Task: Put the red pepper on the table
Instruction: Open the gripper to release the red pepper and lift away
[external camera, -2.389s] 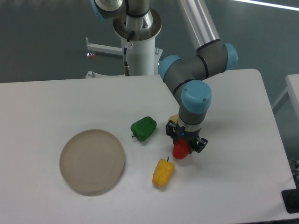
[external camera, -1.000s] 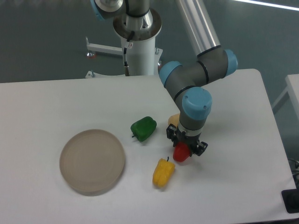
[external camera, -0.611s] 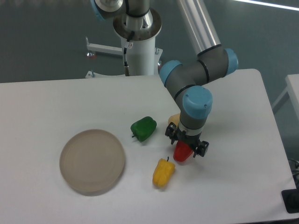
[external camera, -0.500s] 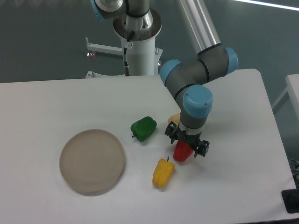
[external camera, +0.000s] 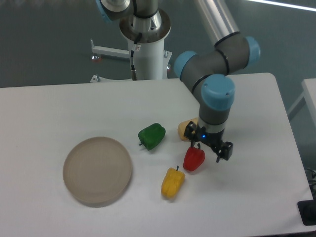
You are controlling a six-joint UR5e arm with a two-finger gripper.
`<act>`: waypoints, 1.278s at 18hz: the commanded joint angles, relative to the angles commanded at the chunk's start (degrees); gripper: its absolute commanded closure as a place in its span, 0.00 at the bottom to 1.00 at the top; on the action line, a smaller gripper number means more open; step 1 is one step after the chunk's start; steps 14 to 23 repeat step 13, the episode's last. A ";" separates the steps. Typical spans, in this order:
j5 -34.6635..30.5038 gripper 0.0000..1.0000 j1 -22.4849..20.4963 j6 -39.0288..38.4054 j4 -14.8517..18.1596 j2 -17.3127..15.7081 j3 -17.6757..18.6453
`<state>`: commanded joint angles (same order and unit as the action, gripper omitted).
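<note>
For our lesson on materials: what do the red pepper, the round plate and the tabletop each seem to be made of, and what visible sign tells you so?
Red pepper: probably plastic; glossy, even red with a bright highlight.
Plate: beige, matte and smooth; perhaps ceramic or plastic, the look leaves it open.
Table: white, matte and flat, likely a laminate or painted board.

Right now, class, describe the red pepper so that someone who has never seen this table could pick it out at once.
Start at the white table and find the robot's claw, right of centre. Peppers lie left of it; the red pepper is the nearest, just beside the open claw. It is the only glossy red one: the green pepper lies further left and the yellow pepper lies below.
</note>
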<state>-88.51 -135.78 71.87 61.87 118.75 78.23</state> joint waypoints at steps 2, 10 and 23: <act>0.00 0.00 -2.02 5.44 -0.35 -0.01 -0.09; -0.09 0.00 -4.93 16.28 -0.97 1.31 -2.73; -0.17 0.00 -4.93 16.28 -0.97 1.40 -2.90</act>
